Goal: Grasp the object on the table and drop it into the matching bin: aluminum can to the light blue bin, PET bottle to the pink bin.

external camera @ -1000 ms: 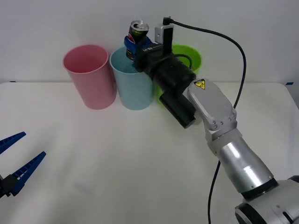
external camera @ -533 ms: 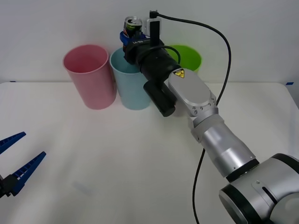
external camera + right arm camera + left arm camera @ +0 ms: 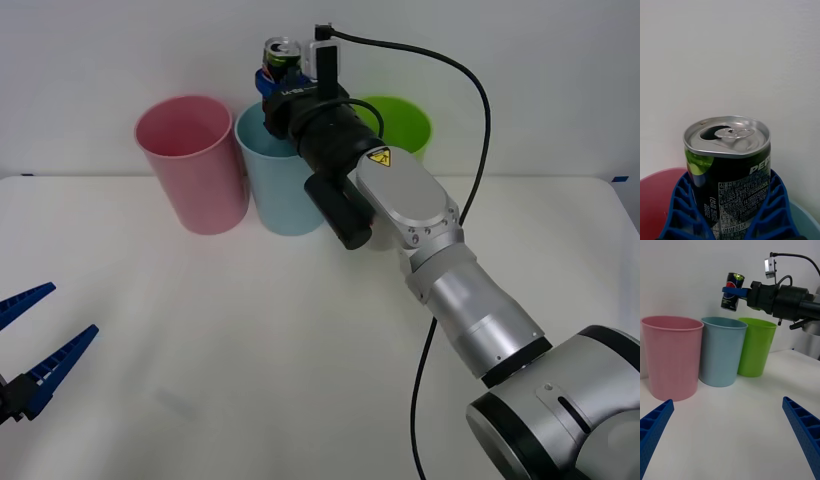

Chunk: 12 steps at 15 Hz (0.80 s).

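- Blue fingers of the right gripper (image 3: 277, 82) pinch the aluminum can (image 3: 282, 54) — held in the air over the light blue bin (image 3: 283, 195), at the table's (image 3: 250, 350) far edge.
- Pink bin (image 3: 193, 163) stands just beside the light blue one.
- Left gripper (image 3: 30, 345) hovers spread — near the front left corner.

Can (image 3: 728, 165) base (lower label) off-frame

Three bins in a row at the back of the surface (image 3: 300, 350)

Pink bin (image 3: 193, 163) on the left, light blue bin (image 3: 281, 190) in the middle, third bin (image 3: 404, 122) on the right. The can (image 3: 282, 54) sits in the right claw (image 3: 277, 82) above the middle one; left claw (image 3: 35, 350) is near the front-left corner.
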Each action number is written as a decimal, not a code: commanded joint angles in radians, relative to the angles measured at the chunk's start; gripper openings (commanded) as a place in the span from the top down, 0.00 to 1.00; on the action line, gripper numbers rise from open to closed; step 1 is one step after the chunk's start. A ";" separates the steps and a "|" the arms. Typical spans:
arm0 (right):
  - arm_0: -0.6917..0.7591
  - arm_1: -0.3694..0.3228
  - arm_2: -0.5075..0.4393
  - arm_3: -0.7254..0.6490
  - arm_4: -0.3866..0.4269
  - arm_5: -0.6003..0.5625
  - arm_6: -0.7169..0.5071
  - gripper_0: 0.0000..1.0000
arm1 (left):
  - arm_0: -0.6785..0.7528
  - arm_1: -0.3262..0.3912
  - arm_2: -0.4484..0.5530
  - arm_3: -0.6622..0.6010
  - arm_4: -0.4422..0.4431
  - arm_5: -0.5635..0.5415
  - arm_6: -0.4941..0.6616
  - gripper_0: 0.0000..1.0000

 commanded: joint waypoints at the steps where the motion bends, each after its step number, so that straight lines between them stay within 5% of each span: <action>1: -0.001 -0.001 0.000 0.000 0.000 0.000 0.006 0.03 | 0.000 0.000 0.000 0.000 0.000 0.000 0.000 0.00; 12: 0.062 -0.033 -0.011 -0.083 0.021 -0.028 0.013 0.00 | 0.000 0.000 0.000 0.000 0.000 0.000 0.000 0.00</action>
